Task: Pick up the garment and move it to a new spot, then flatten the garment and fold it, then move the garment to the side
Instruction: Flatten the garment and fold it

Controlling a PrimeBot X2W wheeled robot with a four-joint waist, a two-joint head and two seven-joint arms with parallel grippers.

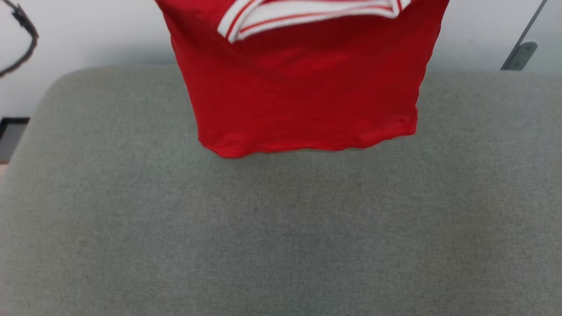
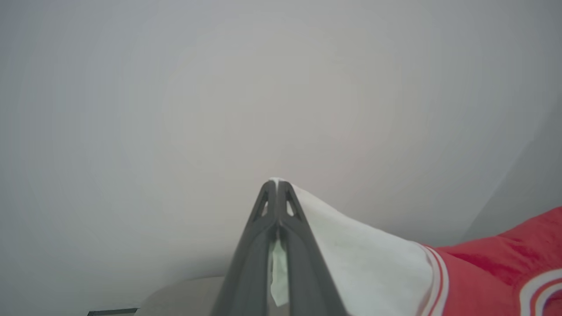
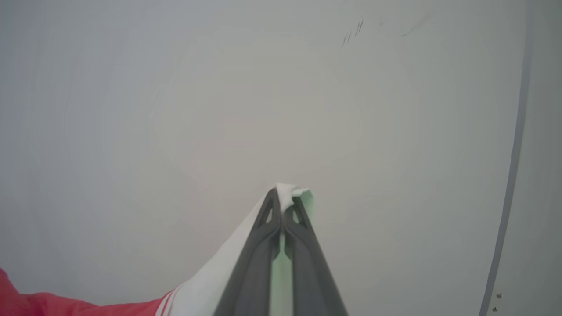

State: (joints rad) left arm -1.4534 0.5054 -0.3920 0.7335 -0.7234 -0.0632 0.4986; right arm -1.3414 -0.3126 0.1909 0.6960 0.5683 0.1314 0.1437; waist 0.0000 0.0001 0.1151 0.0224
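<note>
The garment (image 1: pixel 303 87), a red jersey with red-and-white striped trim near the top, hangs in the air over the far part of the grey cushioned surface (image 1: pixel 281 228). Its hem hangs just above or at that surface; I cannot tell whether it touches. In the left wrist view my left gripper (image 2: pixel 277 184) is shut on a white sleeve of the garment (image 2: pixel 364 259), which runs off to the right into red cloth. My right gripper (image 3: pixel 285 193) is shut on the other white sleeve (image 3: pixel 210 281), which runs off to the lower left. Both grippers point at a pale wall.
A pale wall stands behind the cushioned surface. A dark strap (image 1: pixel 24 39) hangs at the upper left and a grey metal bracket (image 1: pixel 520 55) at the upper right. A dark floor patch (image 1: pixel 11 136) shows past the surface's left edge.
</note>
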